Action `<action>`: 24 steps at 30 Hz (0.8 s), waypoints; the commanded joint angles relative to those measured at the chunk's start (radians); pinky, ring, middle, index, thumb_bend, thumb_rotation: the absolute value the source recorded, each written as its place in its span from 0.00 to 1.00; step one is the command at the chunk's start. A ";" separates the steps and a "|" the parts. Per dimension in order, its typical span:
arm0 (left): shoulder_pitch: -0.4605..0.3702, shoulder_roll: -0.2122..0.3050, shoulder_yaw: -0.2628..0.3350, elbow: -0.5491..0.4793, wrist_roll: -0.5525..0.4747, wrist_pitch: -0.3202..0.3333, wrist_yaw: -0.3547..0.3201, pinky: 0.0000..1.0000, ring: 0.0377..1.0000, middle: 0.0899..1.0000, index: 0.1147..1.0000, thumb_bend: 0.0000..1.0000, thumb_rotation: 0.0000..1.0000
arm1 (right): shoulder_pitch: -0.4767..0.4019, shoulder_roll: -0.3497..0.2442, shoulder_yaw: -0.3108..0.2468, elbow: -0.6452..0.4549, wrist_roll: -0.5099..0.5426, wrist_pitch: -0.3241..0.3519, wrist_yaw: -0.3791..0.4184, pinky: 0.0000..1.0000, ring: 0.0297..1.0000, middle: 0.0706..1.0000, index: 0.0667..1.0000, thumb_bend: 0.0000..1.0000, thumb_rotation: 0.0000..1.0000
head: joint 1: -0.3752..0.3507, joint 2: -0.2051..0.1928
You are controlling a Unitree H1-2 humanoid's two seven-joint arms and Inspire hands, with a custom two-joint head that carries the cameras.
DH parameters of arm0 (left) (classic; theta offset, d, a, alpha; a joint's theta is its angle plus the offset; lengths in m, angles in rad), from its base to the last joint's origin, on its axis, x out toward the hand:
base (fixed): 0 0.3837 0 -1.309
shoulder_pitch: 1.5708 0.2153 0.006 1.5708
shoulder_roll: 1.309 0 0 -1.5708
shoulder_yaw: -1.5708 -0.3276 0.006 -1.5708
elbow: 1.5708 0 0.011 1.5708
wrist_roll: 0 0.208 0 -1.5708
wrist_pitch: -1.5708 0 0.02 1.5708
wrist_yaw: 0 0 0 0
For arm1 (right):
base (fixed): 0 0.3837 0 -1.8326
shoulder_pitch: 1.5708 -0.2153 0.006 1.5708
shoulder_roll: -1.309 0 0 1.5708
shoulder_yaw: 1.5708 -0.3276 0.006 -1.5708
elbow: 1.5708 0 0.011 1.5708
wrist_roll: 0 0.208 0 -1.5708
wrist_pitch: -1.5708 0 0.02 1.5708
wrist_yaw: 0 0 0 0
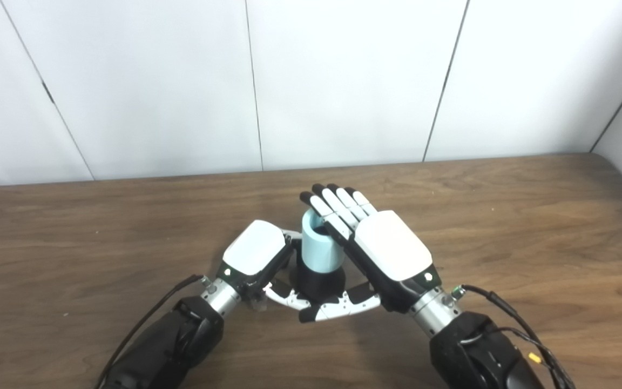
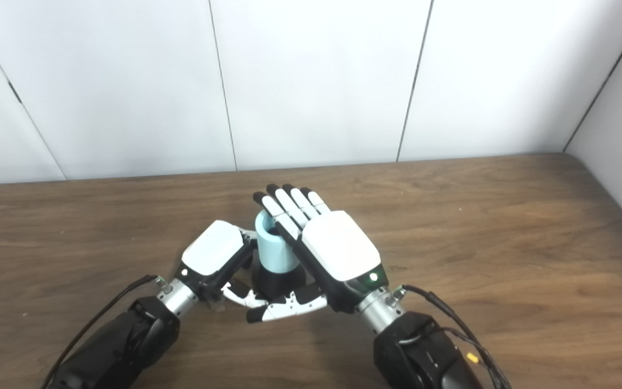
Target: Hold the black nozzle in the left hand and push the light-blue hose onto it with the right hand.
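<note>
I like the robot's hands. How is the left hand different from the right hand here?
The left hand is curled against the stacked parts, low beside the black nozzle; the right hand reaches higher, fingers straight beside the blue hose. Both have white backs and touch the same stack.

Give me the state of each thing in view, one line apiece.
light-blue hose: upright, seated atop the nozzle, open end up.
black nozzle: upright, below the hose.
left hand: curled around the nozzle.
right hand: fingers straight, against the hose.
table: wooden.
</note>
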 commanded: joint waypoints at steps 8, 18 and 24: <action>0.199 -0.042 -0.115 0.175 0.049 -0.007 -0.073 0.32 0.38 0.40 0.48 0.50 0.00 | -0.052 0.017 -0.036 -0.016 0.015 0.007 -0.005 1.00 1.00 1.00 1.00 0.87 0.78 | 0.003 -0.005; 0.196 -0.044 -0.114 0.183 0.042 -0.006 -0.072 0.32 0.38 0.40 0.47 0.50 0.00 | -0.031 0.036 -0.099 -0.012 0.074 -0.056 -0.154 1.00 1.00 1.00 1.00 0.91 0.81 | 0.001 -0.009; 0.194 -0.042 -0.114 0.185 0.040 -0.013 -0.070 0.32 0.38 0.40 0.45 0.50 0.00 | -0.021 0.029 -0.136 0.056 0.108 -0.096 -0.266 1.00 1.00 1.00 1.00 0.93 0.90 | 0.000 -0.011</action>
